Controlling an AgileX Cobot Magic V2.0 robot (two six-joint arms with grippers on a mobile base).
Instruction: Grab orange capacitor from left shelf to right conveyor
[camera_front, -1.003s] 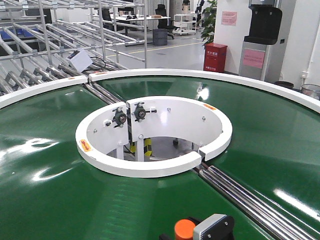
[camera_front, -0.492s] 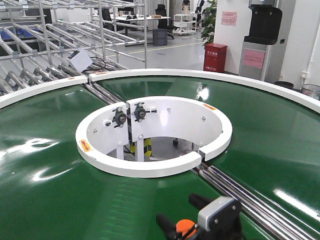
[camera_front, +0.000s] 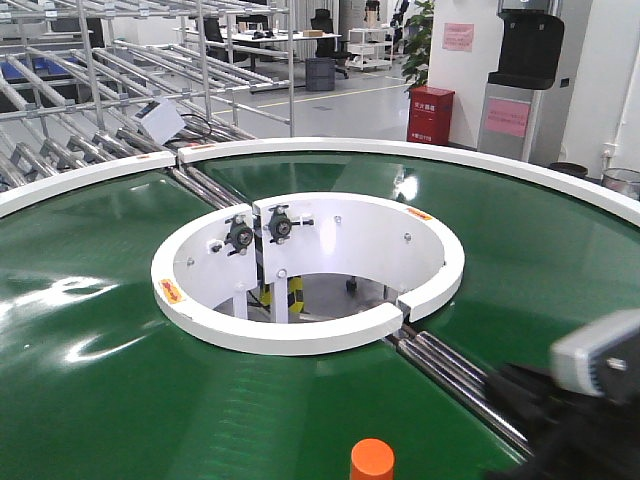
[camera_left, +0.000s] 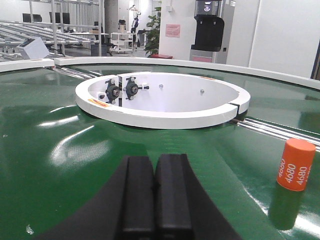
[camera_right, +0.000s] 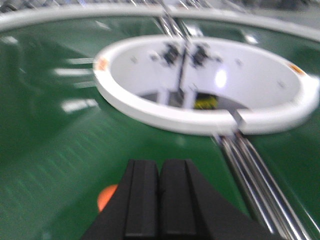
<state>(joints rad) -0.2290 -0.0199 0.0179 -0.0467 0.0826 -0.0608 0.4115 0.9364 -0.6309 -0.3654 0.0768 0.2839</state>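
Now pulling away to the right, right gripper closed on nothing; left gripper likewise pressed together, empty. Standing upright, released, orange capacitor on right conveyor, before white inner rim.

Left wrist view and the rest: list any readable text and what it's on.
"4680": printed twice, vertically, in white on the orange capacitor standing on the right conveyor.
Orange stickers on the white inner rim: too small to read.
Pink wall notices: print too small to read.
Red box on the floor: white characters, too small to read.
Right wrist view: blurred, nothing legible.
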